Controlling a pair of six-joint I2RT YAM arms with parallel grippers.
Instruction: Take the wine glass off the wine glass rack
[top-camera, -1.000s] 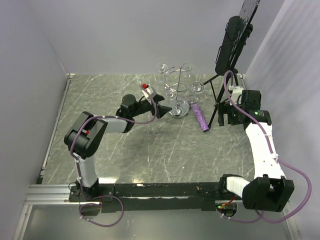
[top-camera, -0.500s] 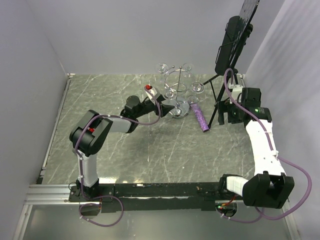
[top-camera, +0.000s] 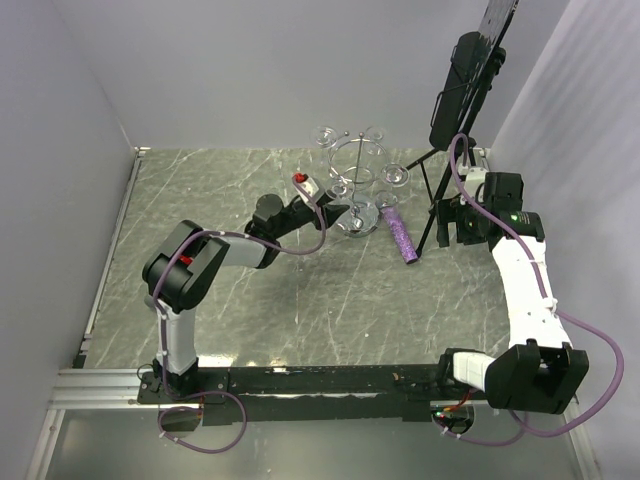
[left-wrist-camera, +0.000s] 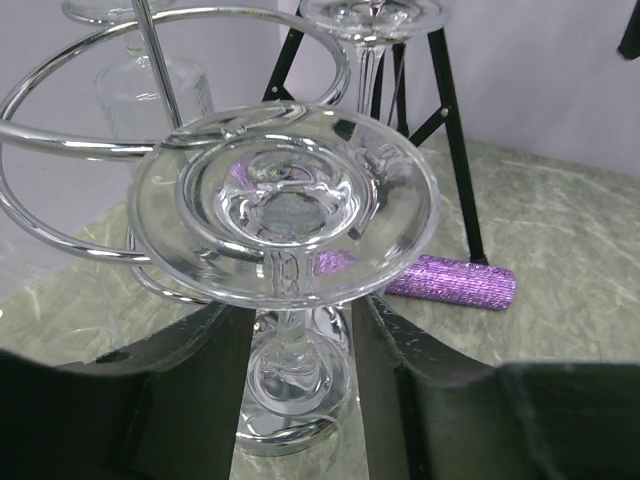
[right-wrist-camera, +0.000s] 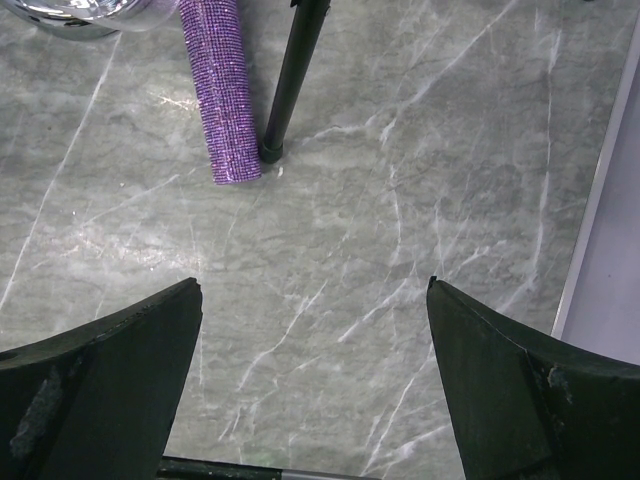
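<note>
At the back of the table (top-camera: 300, 310), the wine glass rack (top-camera: 358, 218) is standing on its shiny disc base, with several glasses hanging bowl-down from its top wire loops.

- Target: the wine glass (left-wrist-camera: 285, 200) nearest the left arm is hanging upside down, its round foot resting on the wire ring and its stem dropping through the slot. My reading is that hanging it this way means it has to be slid outward along the loop, not lifted straight up.
- Left gripper (left-wrist-camera: 300, 310): it is reaching in low and nearly level, elbow bent, wrist pointing at the rack. The fingers (left-wrist-camera: 190, 390) are parted and standing either side of the stem, just under the foot. From the wrist view I cannot tell whether the pads are touching the glass yet, and nothing looks clamped.
- Right gripper (right-wrist-camera: 312, 290): it is hanging spread wide over bare table, gripping nothing, wrist pointing down. It is sitting near the purple glitter tube (right-wrist-camera: 220, 90) and a leg of the black tripod stand (right-wrist-camera: 295, 80), well apart from the rack.
- Judgement: the grasp is being set up and the glass is not yet off the rack.
</note>
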